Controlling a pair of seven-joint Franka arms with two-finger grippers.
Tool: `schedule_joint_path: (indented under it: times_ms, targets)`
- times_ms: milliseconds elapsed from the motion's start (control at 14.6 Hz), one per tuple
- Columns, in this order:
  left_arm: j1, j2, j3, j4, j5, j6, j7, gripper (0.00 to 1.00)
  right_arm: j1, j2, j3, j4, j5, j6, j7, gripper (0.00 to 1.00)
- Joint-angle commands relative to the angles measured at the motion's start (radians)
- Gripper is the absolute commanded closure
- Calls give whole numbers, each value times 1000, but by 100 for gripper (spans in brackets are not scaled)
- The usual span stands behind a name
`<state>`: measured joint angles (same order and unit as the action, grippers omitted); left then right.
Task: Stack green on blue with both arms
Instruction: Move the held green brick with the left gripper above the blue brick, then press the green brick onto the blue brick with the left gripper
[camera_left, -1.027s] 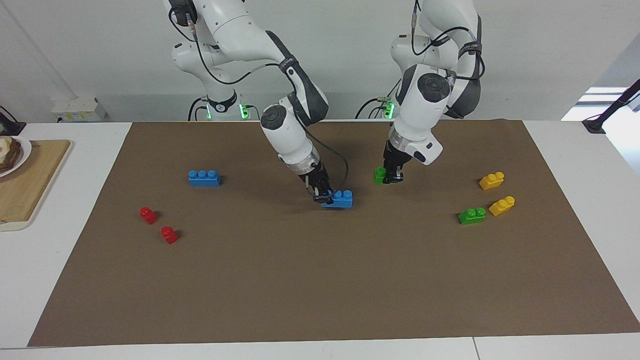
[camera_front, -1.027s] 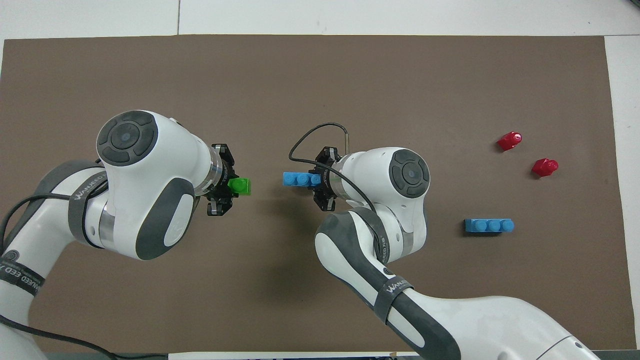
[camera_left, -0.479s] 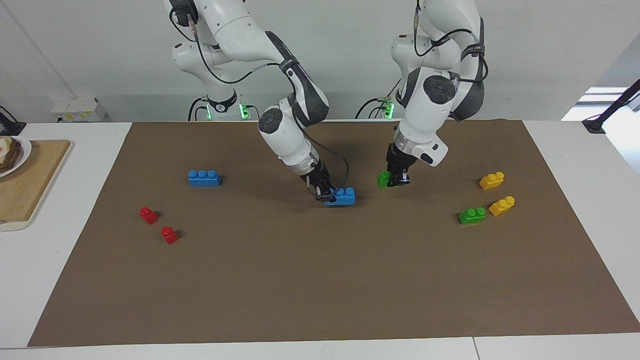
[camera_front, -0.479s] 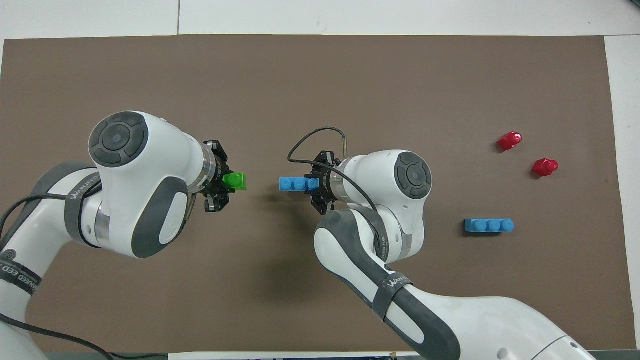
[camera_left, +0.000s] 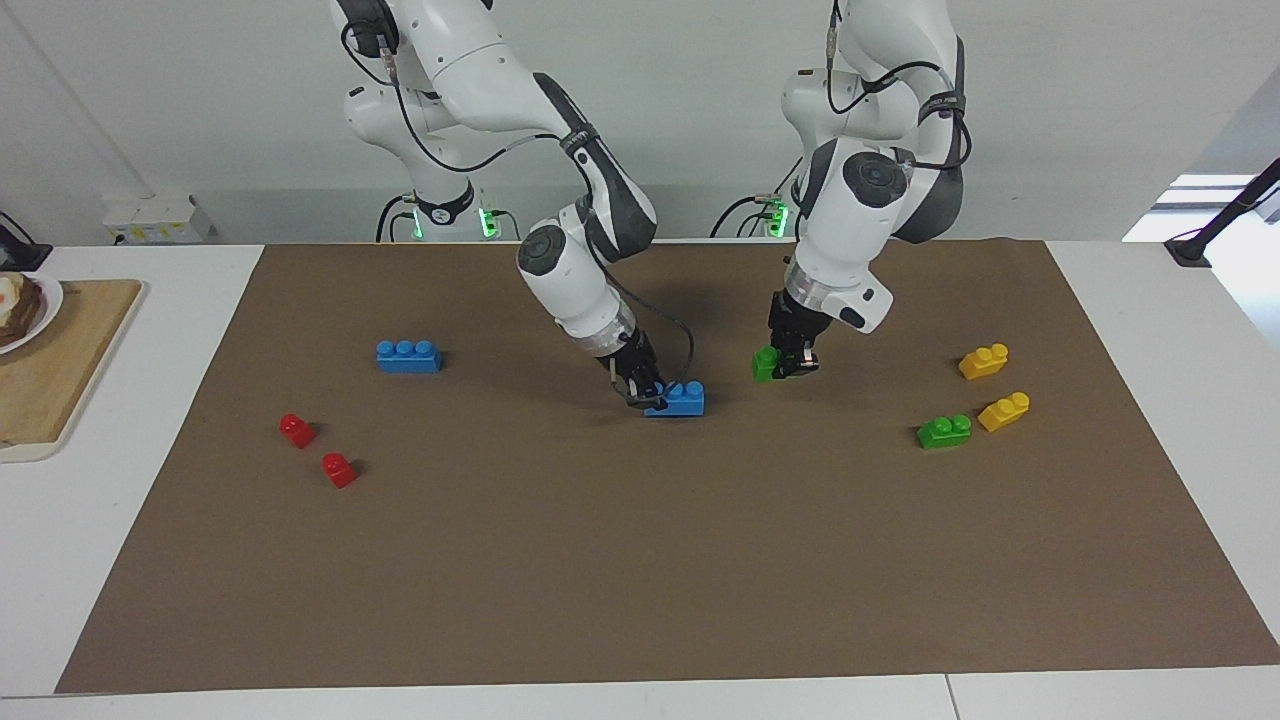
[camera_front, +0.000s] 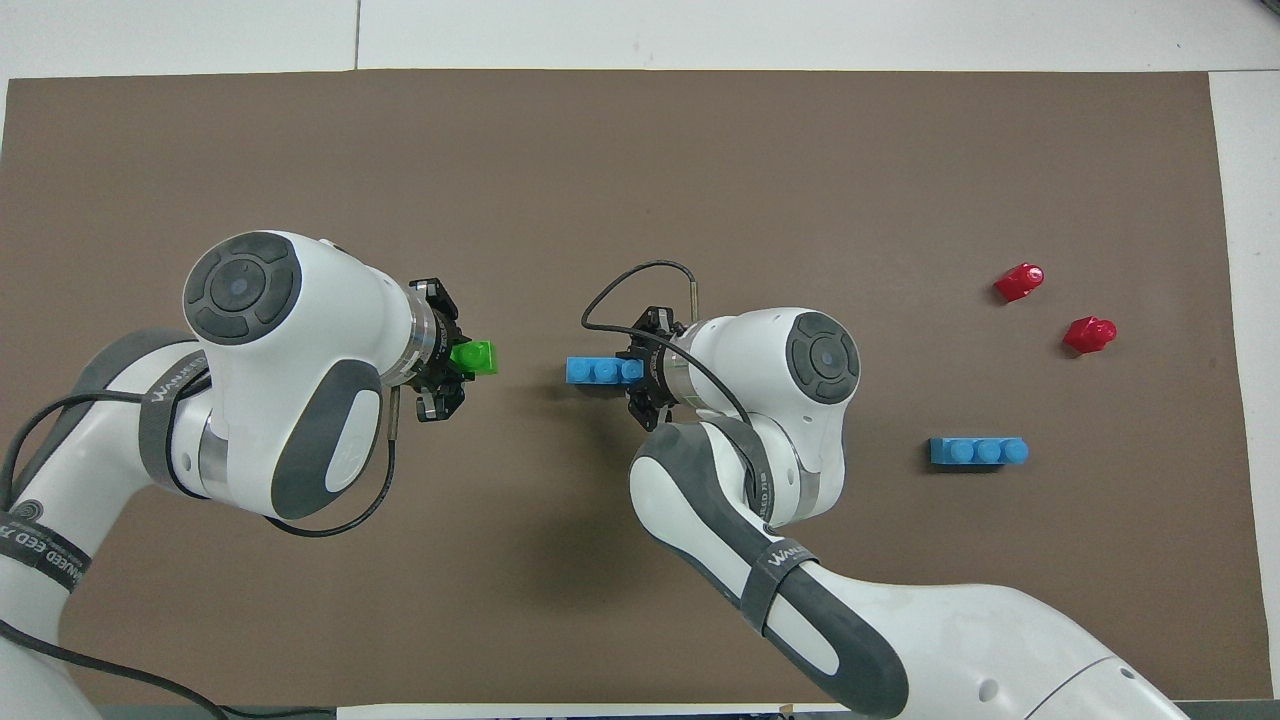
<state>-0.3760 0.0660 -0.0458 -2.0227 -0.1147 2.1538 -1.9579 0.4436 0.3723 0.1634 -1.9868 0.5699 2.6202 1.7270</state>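
Partly hidden, green brick (camera_left: 765, 362) clamped in left end effector (camera_left: 792, 364), blue brick (camera_left: 681, 398) in right end effector (camera_left: 645, 393)

Two blue bricks (camera_left: 409, 356), two green bricks (camera_left: 944, 431), two yellow bricks (camera_left: 984, 361), two red bricks (camera_left: 297, 430).

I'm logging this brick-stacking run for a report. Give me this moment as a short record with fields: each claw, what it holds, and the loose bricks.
left claw: shut on green brick, above the mat
right claw: shut on blue brick, low over the mat
gap: the held bricks are apart, not stacked
spare blue brick: on the mat, toward the right arm's end
spare green brick: toward the left arm's end, beside two yellow bricks
red bricks: two, toward the right arm's end
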Motion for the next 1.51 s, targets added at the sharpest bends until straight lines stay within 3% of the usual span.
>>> schedule_joint_path:
  times_ms: [0, 205, 753, 1438]
  targets:
    - [-41, 6, 6, -14, -10, 78, -61, 100, -3, 3, 5, -12, 25, 32, -26, 100]
    - [-89, 50, 7, -5, 4, 132, -116, 100, -2, 11, 5, -14, 25, 52, -26, 100]
    - [-193, 158, 7, 97, 81, 123, -309, 100, -3, 23, 5, -17, 27, 57, -27, 100]
    - [-231, 235, 6, 114, 110, 175, -328, 100, -5, 23, 5, -15, 25, 57, -26, 100]
